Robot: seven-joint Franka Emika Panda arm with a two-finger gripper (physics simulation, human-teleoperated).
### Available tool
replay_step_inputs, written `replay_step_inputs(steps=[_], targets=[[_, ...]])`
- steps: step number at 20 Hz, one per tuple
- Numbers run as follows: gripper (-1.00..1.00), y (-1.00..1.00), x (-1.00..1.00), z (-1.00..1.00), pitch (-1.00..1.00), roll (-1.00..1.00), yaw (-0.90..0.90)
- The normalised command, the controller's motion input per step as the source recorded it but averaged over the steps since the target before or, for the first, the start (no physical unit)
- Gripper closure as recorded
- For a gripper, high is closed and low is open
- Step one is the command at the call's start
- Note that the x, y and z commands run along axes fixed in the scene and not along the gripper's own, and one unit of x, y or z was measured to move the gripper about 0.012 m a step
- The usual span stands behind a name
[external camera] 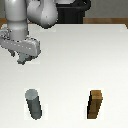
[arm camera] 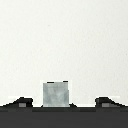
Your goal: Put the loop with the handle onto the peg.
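Note:
In the wrist view a small light grey square piece (arm camera: 55,94) sits midway between my two dark fingertips (arm camera: 20,101), with a clear gap on each side. It looks like the tab of the loop with the handle; its ring is hidden. My gripper (external camera: 22,58) is open, low over the white table at the exterior view's left. I cannot make out the loop there. The peg (external camera: 34,103), an upright grey cylinder, stands near the front, in front of the gripper and well apart from it.
A brown wooden block (external camera: 95,105) stands upright at the front, to the exterior view's right of the peg. The white table (external camera: 85,55) spreads between them and the arm. A dark shape (external camera: 70,10) lies behind the table's far edge.

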Motion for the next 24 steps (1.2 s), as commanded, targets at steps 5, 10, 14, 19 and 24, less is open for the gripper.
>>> replay_step_inputs(steps=[5, 10, 14, 19, 24], targets=[[-1.00, 0.00, 0.00, -0.20, 0.00, 0.00, 0.00], [1.00, 0.00, 0.00, -0.20, 0.00, 0.00, 0.00], [1.00, 0.00, 0.00, 0.00, 0.00, 0.00, 0.00], [1.00, 0.00, 0.00, 0.00, 0.00, 0.00, 0.00], [1.00, 0.00, 0.00, 0.60, 0.00, 0.00, 0.00]])
